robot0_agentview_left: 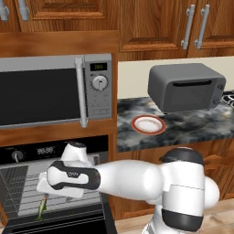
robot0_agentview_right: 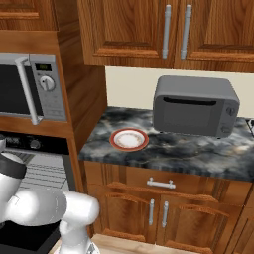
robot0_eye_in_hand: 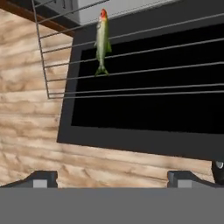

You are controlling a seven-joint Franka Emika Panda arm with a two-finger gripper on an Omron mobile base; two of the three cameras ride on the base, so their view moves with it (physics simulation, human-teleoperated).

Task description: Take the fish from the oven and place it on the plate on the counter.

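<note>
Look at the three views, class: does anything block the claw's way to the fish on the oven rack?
Nothing visible does. The fish lies exposed on the pulled-out wire rack over the lowered oven door. The open claw faces it with only open air between.

My wide-open gripper (robot0_eye_in_hand: 111, 178) looks past its fingertips (robot0_eye_in_hand: 43, 178) at the fish (robot0_eye_in_hand: 103, 41) lying on a wire rack (robot0_eye_in_hand: 144, 72) above the dark oven door (robot0_eye_in_hand: 144, 118) and wooden floor (robot0_eye_in_hand: 30, 122).
</note>
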